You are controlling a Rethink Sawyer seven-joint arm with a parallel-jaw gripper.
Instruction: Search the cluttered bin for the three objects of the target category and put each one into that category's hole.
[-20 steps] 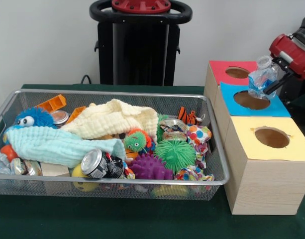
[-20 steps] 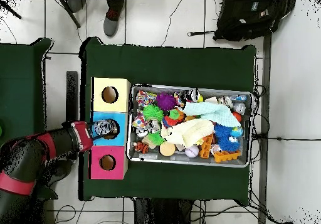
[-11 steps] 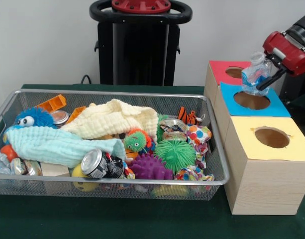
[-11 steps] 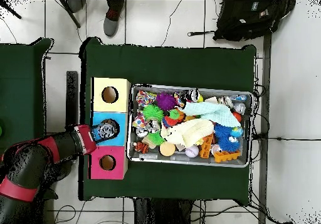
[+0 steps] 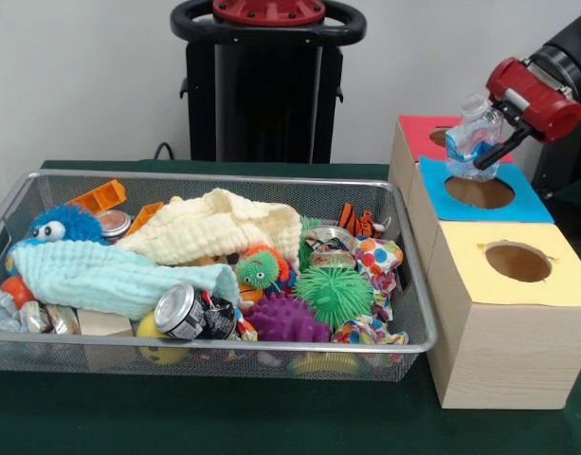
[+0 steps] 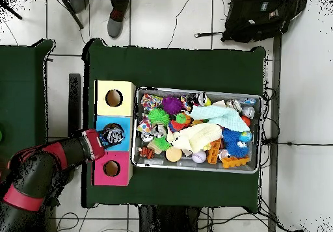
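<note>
The pincer grips a crumpled plastic bottle above the blue box — one finger plainly visible.

Wire-mesh metal bin, crinkled clear plastic bottle, matt wood-grain boxes, fluffy cloths.

arm: reaching in from the side | claw: apparently clamped, tilted down

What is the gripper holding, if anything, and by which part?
The gripper holds a crumpled clear plastic bottle by its side, tilted above the blue box. The exact contact is hard to see.
</note>
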